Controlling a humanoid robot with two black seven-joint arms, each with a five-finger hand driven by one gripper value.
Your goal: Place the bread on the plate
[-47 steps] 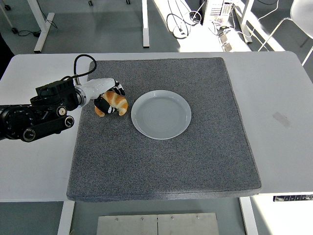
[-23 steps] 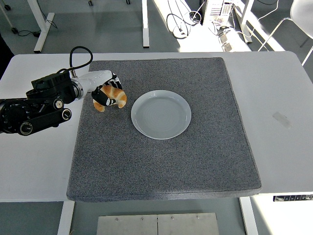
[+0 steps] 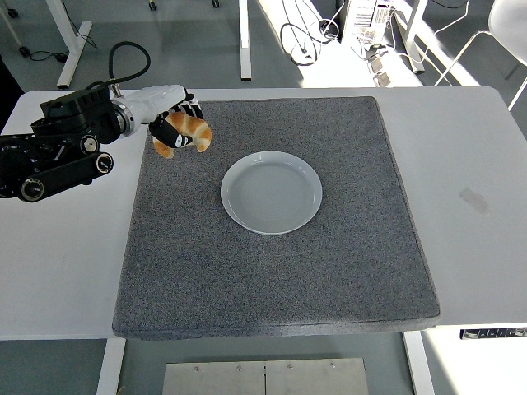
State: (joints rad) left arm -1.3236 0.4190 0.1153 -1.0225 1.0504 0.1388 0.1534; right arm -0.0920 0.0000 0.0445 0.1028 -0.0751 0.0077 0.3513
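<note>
Lifted and carried back toward the far left corner of the mat since a second ago, the croissant [image 3: 183, 132] now rides in the robot's left hand [image 3: 174, 123], which earlier sat lower and closer to the plate. The whole left arm [image 3: 58, 152] has drawn back with it toward the table's far side, its black cable [image 3: 123, 59] looping up behind.

Seen from the head camera, the left hand's fingers are curled around the golden-brown croissant, dark fingertips [image 3: 171, 132] showing against the pastry's side. The croissant appears clear of the grey mat [image 3: 272, 280], held over the mat's far-left corner and well to the left of the plate, up and away from its rim. Whether it casts a contact shadow is hard to tell from here.

The round white plate [image 3: 233, 213] sits bare near the middle of the mat, in the same spot as before. The mat lies square on the white table [image 3: 469, 206], where a small strip of clear tape [image 3: 473, 200] is stuck at the right. Beyond the table's far edge, desk legs [image 3: 244, 37] and a tangle of cables [image 3: 305, 37] lie on the sunlit floor. The right arm does not appear.
</note>
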